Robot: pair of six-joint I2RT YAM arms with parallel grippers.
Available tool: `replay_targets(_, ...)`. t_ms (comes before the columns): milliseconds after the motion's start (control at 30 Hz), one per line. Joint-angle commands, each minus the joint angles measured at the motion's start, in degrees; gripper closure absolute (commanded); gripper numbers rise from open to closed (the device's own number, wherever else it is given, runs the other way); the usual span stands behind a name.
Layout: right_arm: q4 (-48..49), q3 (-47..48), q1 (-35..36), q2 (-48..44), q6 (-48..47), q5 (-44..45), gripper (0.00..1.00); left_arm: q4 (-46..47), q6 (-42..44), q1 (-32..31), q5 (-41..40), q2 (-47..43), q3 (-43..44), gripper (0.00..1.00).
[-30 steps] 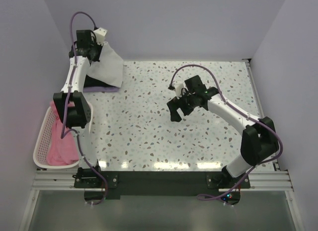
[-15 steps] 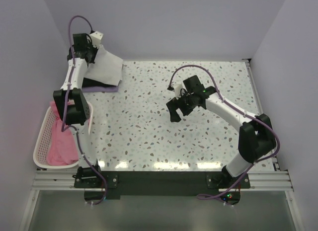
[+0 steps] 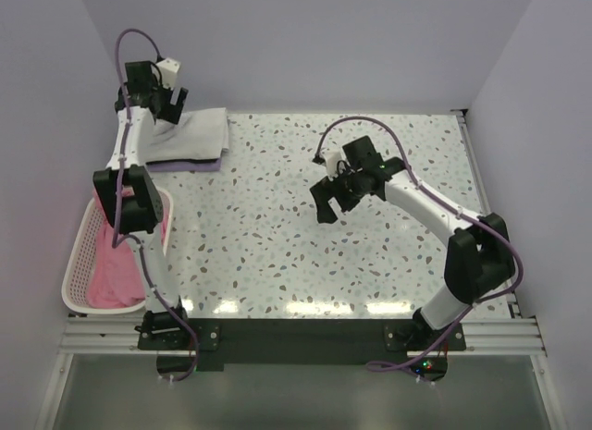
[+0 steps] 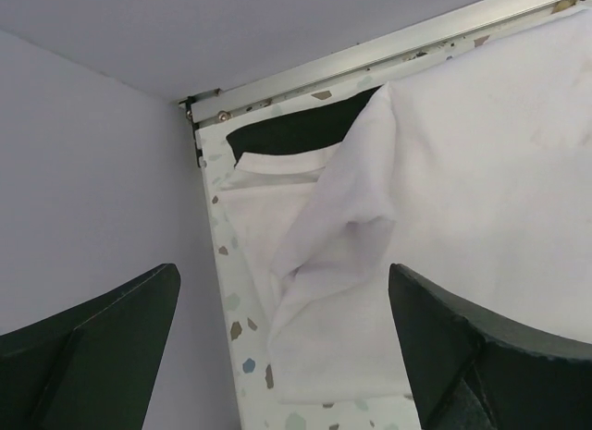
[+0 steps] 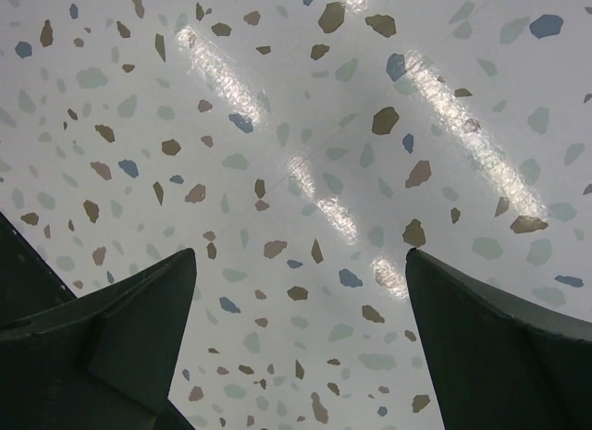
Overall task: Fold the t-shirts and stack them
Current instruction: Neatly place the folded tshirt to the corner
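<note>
From the top view, the left claw (image 3: pixel 166 104) hung over the far left corner of the desk (image 3: pixel 370 264), its jaws spread wide and grasping nothing. Just below it lay the white t-shirt (image 3: pixel 194 134), folded flat on top of a stack, with a black t-shirt (image 3: pixel 159 153) showing at the stack's left edge and a lavender t-shirt (image 3: pixel 190 165) peeking out along its near edge. The pink t-shirts (image 3: pixel 111 277) sat heaped in the basket (image 3: pixel 76 264) at the desk's near left. The right claw (image 3: pixel 331 204) hovered over the middle of the desk, well apart from the stack, also spread and empty.

The left wrist view showed the left claw (image 4: pixel 282 291) gaping above the white t-shirt (image 4: pixel 481 171), one flap rumpled, and the black t-shirt (image 4: pixel 296 129) beneath it near the corner rail.

The right wrist view showed the right claw (image 5: pixel 301 264) wide apart over bare speckled desk (image 5: pixel 277 125).
</note>
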Motion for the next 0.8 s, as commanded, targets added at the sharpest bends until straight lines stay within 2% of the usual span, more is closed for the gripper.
replay_targets(0,-0.9,0.9,-1.6,-5.1,0.8,-0.2,0.01,-4.1,-4.1,1.2,3.5,-9.7,3.2,0.0)
replay_targets(100,-0.6,-0.5,-3.0,-7.7,1.3,-0.9,0.01,-7.8,-5.7,1.2,4.9,-13.3,2.1,0.0)
replay_targets(200,0.0,-2.3,-3.7,-10.5,1.3,-1.0,0.01,-6.5,-4.8,1.2,8.0,-17.8,-4.1,0.0)
replay_targets(267,0.9,-3.4,-3.8,-12.0,1.8,-1.3,0.01,-7.0,-4.3,1.2,11.7,-19.0,-5.6,0.06)
replay_targets(300,1.2,-4.1,-3.7,-12.5,1.8,-1.3,0.01,-7.5,-4.4,1.2,13.0,-18.8,-5.7,0.15)
replay_targets(367,1.6,-4.6,-3.8,-13.4,1.9,-1.1,0.01,-8.0,-5.3,1.2,16.0,-17.1,-5.9,0.24)
replay_targets(467,1.4,-4.5,-3.9,-13.1,1.9,-0.7,0.01,-9.1,-5.8,1.2,20.1,-13.6,-5.0,0.51)
replay_targets(500,1.3,-4.3,-3.8,-12.7,1.8,-0.7,0.01,-9.6,-6.0,1.2,20.9,-12.5,-3.8,0.65)
replay_targets(567,1.0,-4.0,-3.9,-11.5,1.6,-0.8,0.01,-11.1,-6.4,1.2,21.7,-8.9,-1.9,0.71)
replay_targets(600,0.9,-3.6,-3.8,-11.1,1.5,-1.0,0.01,-11.2,-6.7,1.2,21.2,-7.7,-0.1,0.67)
replay_targets(700,0.2,-2.6,-3.8,-8.6,1.3,-1.1,0.01,-9.1,-6.6,1.2,17.4,-4.4,1.1,0.45)
replay_targets(767,-0.3,-2.2,-3.8,-7.1,1.2,-1.5,0.01,-7.7,-6.0,1.1,14.8,-2.5,1.6,0.46)
